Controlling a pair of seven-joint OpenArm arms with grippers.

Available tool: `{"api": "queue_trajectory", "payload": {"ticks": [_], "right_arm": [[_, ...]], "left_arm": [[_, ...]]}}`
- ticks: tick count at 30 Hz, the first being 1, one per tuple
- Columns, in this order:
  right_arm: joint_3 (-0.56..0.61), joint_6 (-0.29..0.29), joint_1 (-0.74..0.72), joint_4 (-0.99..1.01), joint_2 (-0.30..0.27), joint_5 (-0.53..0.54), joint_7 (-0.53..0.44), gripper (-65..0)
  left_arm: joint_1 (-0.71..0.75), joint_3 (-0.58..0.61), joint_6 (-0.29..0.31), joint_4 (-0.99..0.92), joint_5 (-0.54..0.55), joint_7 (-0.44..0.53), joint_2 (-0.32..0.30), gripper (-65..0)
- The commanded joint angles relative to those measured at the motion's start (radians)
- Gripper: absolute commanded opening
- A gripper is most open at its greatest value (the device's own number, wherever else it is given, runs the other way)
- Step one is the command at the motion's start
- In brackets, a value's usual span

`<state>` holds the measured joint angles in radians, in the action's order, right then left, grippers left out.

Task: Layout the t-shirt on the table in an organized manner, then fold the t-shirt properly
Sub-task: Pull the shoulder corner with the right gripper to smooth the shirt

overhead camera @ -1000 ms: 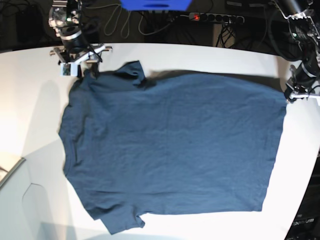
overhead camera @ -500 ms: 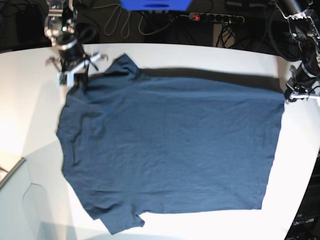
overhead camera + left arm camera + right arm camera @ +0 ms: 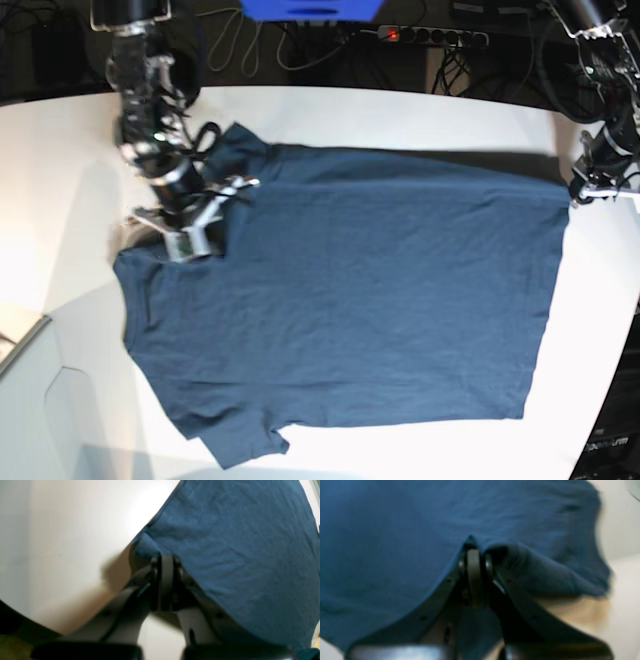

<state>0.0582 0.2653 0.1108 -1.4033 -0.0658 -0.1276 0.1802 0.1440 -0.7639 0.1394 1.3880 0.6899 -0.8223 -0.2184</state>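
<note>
T-shirt (image 3: 350,300) flat on tabletop (image 3: 400,110). Right tool (image 3: 475,552) pinches shoulder fabric; left tool (image 3: 165,562) clamps hem corner.

honestly there's no readable text anywhere here, no label, brand, number or sign on the t-shirt (image 3: 350,300), the table (image 3: 400,115) or the gear behind it.

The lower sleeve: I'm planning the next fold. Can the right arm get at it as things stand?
Probably not yet. The right gripper is shut on the t-shirt near the upper shoulder. The lower sleeve lies flat on the table, uncovered, so after releasing, the way looks free.
</note>
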Motion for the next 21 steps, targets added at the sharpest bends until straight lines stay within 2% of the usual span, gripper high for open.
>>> {"api": "queue_trajectory", "payload": {"ticks": [1,7,10,14,19,21], "right_arm": [[0.013,0.005,-0.029,0.000,-0.001,-0.019,-0.006,-59.7],[0.024,0.005,-0.044,-0.032,0.002,-0.025,0.017,-41.7],[0.022,0.004,-0.016,-0.081,-0.001,-0.025,0.018,-35.8],[-0.045,0.002,0.031,-0.138,0.007,-0.024,0.018,-31.7],[-0.174,0.005,0.043,-0.115,0.076,-0.024,0.018,-28.3],[-0.192,0.005,0.033,-0.072,0.079,-0.024,0.018,-27.6]], "left_arm": [[-0.007,-0.004,0.009,0.020,0.014,0.011,-0.017,-65.0],[-0.007,-0.004,0.009,0.017,0.014,0.010,-0.016,-65.0],[-0.007,-0.004,0.009,0.012,0.014,0.013,-0.016,-65.0],[-0.007,-0.004,0.009,0.012,0.014,0.014,-0.016,-65.0],[-0.007,-0.004,0.009,0.020,0.014,0.014,-0.002,-65.0],[-0.008,-0.004,0.009,0.020,0.014,0.014,-0.002,-65.0]]}}
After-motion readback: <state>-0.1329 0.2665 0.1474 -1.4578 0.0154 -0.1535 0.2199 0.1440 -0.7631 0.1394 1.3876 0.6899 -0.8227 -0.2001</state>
